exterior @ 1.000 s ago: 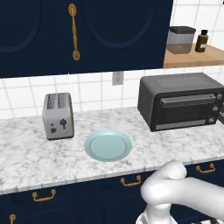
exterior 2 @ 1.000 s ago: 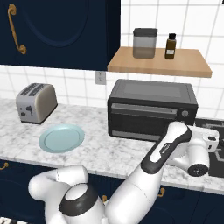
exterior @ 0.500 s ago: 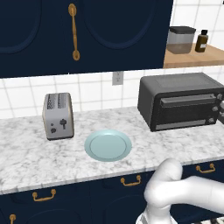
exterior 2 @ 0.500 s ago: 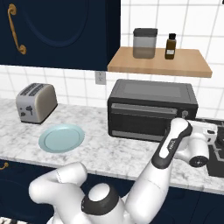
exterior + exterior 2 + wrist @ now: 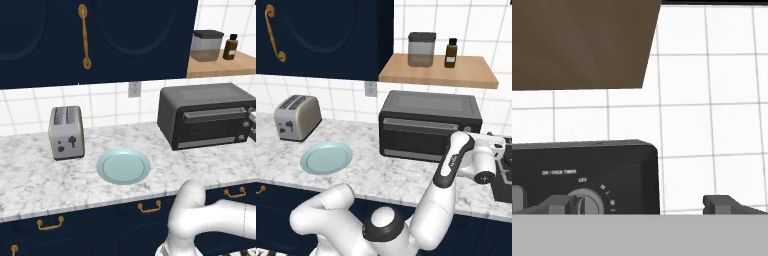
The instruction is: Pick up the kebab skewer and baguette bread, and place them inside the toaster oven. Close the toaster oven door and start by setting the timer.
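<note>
Marble counter (image 5: 30, 185) in the left base view carries a silver toaster (image 5: 66, 132), a round pale blue plate (image 5: 123, 166) and, to the right, the boxy dark oven (image 5: 205, 114), its door (image 5: 212, 128) shut. Right base view adds the white arm reaching past the oven's (image 5: 428, 125) right end, and a wooden shelf (image 5: 438, 75) with a grey canister (image 5: 421, 49) and brown bottle (image 5: 450, 53). Hand view gives the timer knob (image 5: 585, 202) close up, the tool (image 5: 639, 205) wide open and empty, one fingertip (image 5: 554, 204) just beside the knob
</note>
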You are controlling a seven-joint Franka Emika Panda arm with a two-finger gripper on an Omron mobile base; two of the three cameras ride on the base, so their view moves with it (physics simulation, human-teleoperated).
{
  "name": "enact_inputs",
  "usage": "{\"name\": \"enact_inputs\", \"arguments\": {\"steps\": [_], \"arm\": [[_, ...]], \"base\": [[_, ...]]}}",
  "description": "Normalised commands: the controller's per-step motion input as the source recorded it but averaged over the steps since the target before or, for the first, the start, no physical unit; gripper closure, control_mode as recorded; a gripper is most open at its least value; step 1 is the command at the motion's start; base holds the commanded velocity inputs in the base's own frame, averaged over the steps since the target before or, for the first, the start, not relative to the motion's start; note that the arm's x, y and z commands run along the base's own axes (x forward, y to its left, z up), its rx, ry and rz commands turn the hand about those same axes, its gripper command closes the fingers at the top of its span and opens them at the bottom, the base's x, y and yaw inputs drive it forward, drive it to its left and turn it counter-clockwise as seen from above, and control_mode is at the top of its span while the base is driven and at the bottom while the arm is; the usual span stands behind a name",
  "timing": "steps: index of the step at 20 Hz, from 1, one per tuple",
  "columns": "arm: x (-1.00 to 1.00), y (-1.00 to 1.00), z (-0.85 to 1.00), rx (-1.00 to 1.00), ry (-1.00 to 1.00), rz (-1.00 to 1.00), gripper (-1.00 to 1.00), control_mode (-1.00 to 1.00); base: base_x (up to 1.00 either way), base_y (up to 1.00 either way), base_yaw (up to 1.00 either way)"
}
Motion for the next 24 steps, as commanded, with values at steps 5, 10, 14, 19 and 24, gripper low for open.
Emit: {"name": "enact_inputs", "arguments": {"steps": [5, 10, 14, 19, 24], "arm": [[0.17, 0.00, -0.07, 0.00, 0.00, 0.00, -1.00, -1.00], [0.00, 0.00, -0.10, 0.00, 0.00, 0.00, -1.00, -1.00], [0.00, 0.00, 0.00, 0.00, 0.00, 0.00, -1.00, -1.00], [0.04, 0.01, -0.05, 0.00, 0.00, 0.00, -1.00, -1.00], [-0.04, 0.07, -0.01, 0.00, 0.00, 0.00, -1.00, -1.00]], "base": [[0.00, 0.00, 0.00], [0.00, 0.00, 0.00], [0.00, 0.00, 0.00], [0.00, 0.00, 0.00], [0.00, 0.00, 0.00]]}}
